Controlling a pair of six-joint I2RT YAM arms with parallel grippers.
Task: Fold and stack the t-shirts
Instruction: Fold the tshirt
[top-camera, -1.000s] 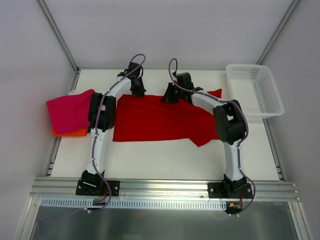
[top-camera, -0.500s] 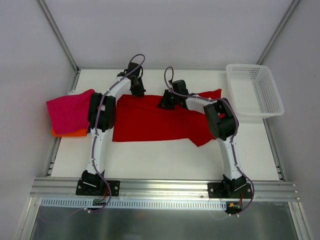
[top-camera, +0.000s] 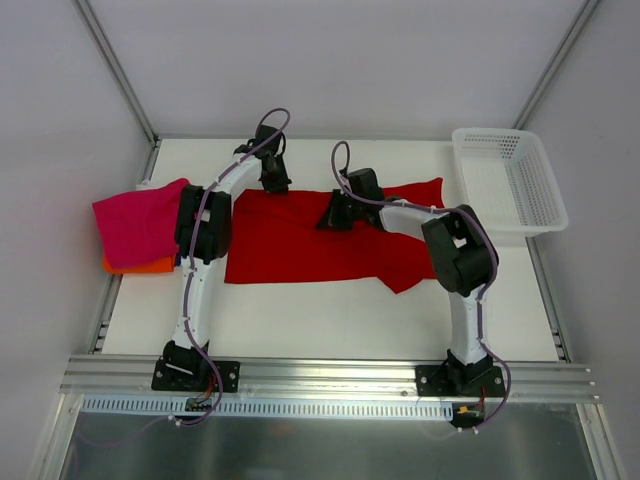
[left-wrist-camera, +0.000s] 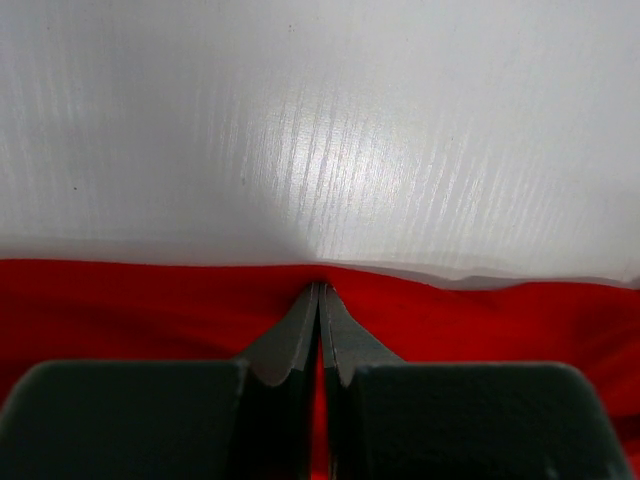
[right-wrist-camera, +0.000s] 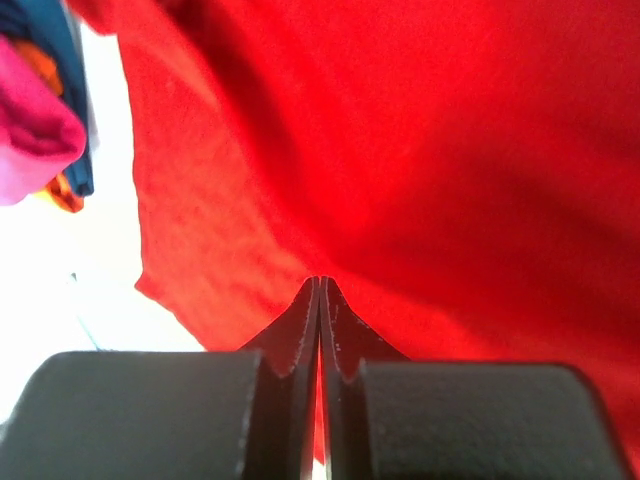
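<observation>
Here, the left gripper (left-wrist-camera: 320, 292) has its two fingers pressed together on the far hem of the bright red cloth t-shirt (top-camera: 300, 245), and the cloth puckers at their tips where it meets the white table (left-wrist-camera: 320, 130). The right gripper (right-wrist-camera: 320, 285) is likewise clamped tight, with red cloth lying loose beneath its fingertips.

From above, the red t-shirt lies spread as a wide band across the middle of the frame. The left gripper is at its upper left corner and the right gripper over its middle.

At the left edge a folded magenta-pink shirt (top-camera: 140, 222) rests on a folded orange shirt (top-camera: 135, 266). A blue shirt (right-wrist-camera: 75, 110) shows beside them in the right wrist view.

A white plastic mesh basket (top-camera: 510, 185) sits at the upper right.
</observation>
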